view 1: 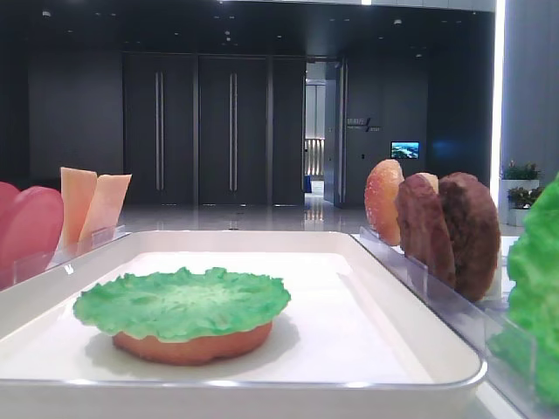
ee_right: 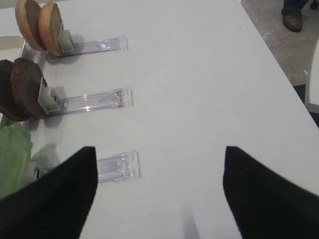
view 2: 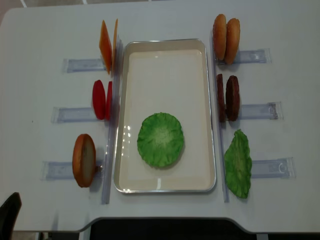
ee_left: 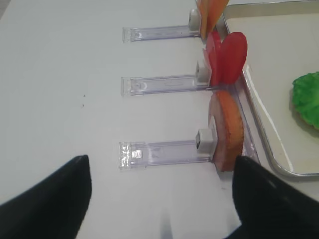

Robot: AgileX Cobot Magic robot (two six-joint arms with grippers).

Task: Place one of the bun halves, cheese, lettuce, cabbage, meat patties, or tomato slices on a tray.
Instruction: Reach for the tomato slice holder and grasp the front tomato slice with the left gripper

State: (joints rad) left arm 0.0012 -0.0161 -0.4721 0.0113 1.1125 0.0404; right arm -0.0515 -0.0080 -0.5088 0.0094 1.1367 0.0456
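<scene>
On the white tray lies a green lettuce leaf on top of a bun half. Left of the tray, cheese, tomato slices and one bun half stand in racks. On the right stand two bun halves, meat patties and more lettuce. Cabbage is out of view. My left gripper is open above bare table, near the left bun half. My right gripper is open and empty, beside the right lettuce.
Clear plastic racks run outward from both long sides of the tray. The table's front edge lies close below the tray. A person's shoe shows on the floor past the table's right edge.
</scene>
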